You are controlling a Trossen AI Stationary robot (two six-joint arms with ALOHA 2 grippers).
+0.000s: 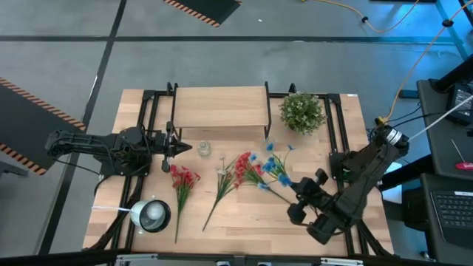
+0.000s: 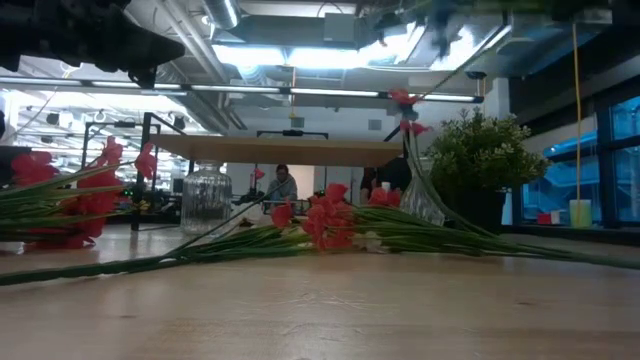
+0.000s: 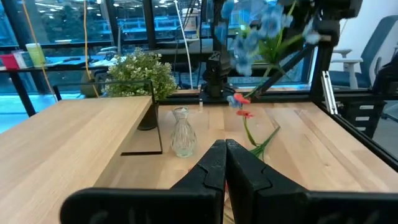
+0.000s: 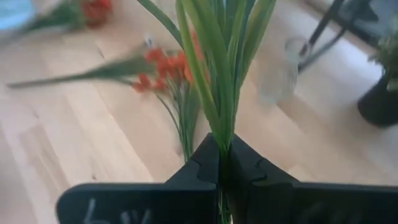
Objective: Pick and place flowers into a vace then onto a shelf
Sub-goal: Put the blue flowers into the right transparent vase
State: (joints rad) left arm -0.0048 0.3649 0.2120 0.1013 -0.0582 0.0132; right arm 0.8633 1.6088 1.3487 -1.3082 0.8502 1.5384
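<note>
My right gripper (image 1: 294, 201), near the table's right front, is shut on the blue flower (image 1: 275, 168), whose blooms (image 3: 254, 30) hang high above the table. A red flower (image 1: 182, 181) and a red and cream bunch (image 1: 230, 174) lie flat on the tabletop. The small clear glass vase (image 1: 204, 148) stands upright in front of the shelf (image 1: 219, 111). My left gripper (image 1: 185, 148) is shut and level just left of the vase (image 3: 182, 132), holding nothing. My right gripper pinches the blue flower's green stem and long leaves (image 4: 222, 134) between its two fingers. The fingers slant down from the table's right front. The leaves fan out beyond the fingertips, and the sprig looks lifted off the table, blooms toward the table's middle.
A round bushy green plant (image 1: 301, 112) in a dark pot stands at the back right beside the shelf. A round white object (image 1: 151, 216) sits at the near left. Black frame rails (image 1: 151, 118) run along both sides of the table.
</note>
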